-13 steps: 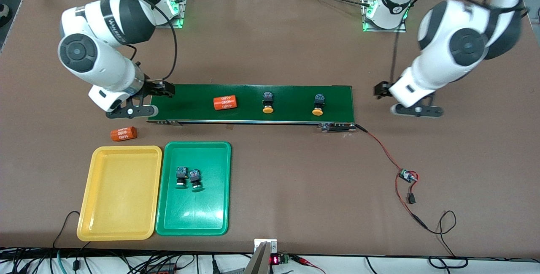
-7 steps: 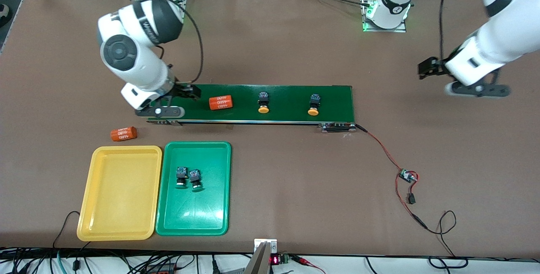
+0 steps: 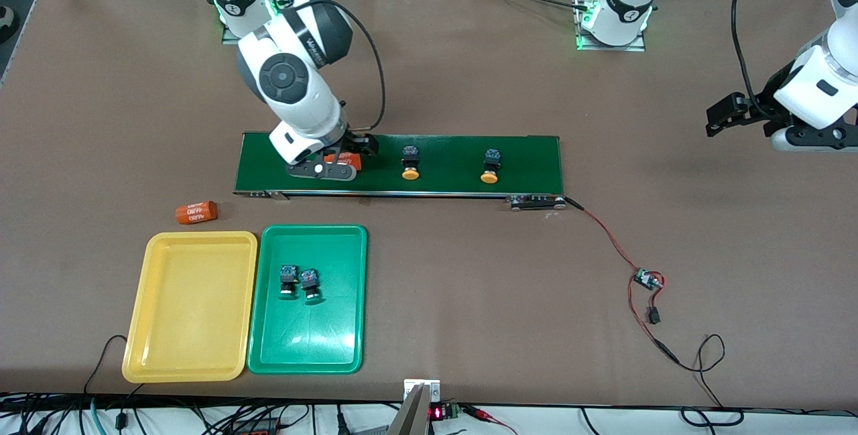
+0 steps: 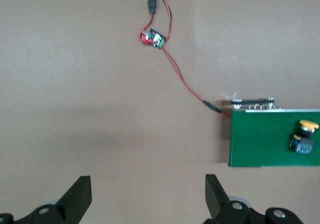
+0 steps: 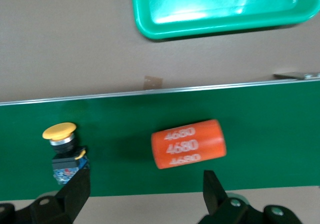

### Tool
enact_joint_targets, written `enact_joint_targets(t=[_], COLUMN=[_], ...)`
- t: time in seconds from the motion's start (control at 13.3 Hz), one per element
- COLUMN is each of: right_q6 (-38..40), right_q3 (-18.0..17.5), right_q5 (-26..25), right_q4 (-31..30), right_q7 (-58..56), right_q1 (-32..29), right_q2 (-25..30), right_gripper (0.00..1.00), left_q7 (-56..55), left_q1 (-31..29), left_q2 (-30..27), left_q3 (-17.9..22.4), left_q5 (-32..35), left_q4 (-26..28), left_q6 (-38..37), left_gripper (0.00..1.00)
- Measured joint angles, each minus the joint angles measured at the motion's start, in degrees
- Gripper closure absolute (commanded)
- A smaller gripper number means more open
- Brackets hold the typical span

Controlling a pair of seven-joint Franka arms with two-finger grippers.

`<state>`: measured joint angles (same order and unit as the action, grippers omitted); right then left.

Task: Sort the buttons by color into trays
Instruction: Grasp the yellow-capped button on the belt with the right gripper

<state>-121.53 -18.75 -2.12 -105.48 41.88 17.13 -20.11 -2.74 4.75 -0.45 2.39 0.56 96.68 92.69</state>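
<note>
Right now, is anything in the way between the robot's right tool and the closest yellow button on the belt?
No. The open right tool hangs over the orange cylinder marked 4680 lying on the dark-green conveyor belt. The nearest yellow-capped push-button sits beside that cylinder, toward the left arm's end, with bare belt between them.

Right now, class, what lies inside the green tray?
Two green-capped buttons lie side by side in the green tray, toward its conveyor end. Nothing covers them; what the buttons themselves hide underneath cannot be seen.
</note>
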Motion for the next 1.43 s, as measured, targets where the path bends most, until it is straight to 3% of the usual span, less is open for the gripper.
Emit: enact_joint_targets(t=[0.23, 0.53, 1.28, 1.35, 1.43], right_q6=[-2.2, -5.2, -8.1, -8.2, -8.3], right_q3=[0.0, 0.0, 0.1, 0.1, 0.1], right_q5=[-3.9, -5.1, -10.0, -10.1, -10.1], right_q4=[-0.1, -0.1, -0.2, -0.2, -0.2], right_q7=[5.6, 10.5, 11.8, 11.8, 11.8], right_q1=[2.8, 5.0, 6.6, 6.6, 6.6], right_q2=[-2.2, -4.0, -9.5, -9.6, -9.6], right_gripper=[0.0, 0.0, 0.0, 0.13, 0.34], left_q7=[0.0, 0.0, 0.0, 0.0, 0.0], left_q1=[0.5, 0.5, 0.7, 0.7, 0.9], left_q2=[-0.2, -0.2, -0.2, -0.2, -0.2], left_q3=[-0.6, -0.8, -0.9, -0.9, -1.0], left_q5=[0.0, 0.0, 0.0, 0.0, 0.0], left_q4=[-2.0, -3.2, -3.5, -3.5, -3.5], left_q6=[-3.5, -3.9, -4.2, -4.2, -4.2], left_gripper=[0.0, 0.0, 0.0, 0.0, 0.0])
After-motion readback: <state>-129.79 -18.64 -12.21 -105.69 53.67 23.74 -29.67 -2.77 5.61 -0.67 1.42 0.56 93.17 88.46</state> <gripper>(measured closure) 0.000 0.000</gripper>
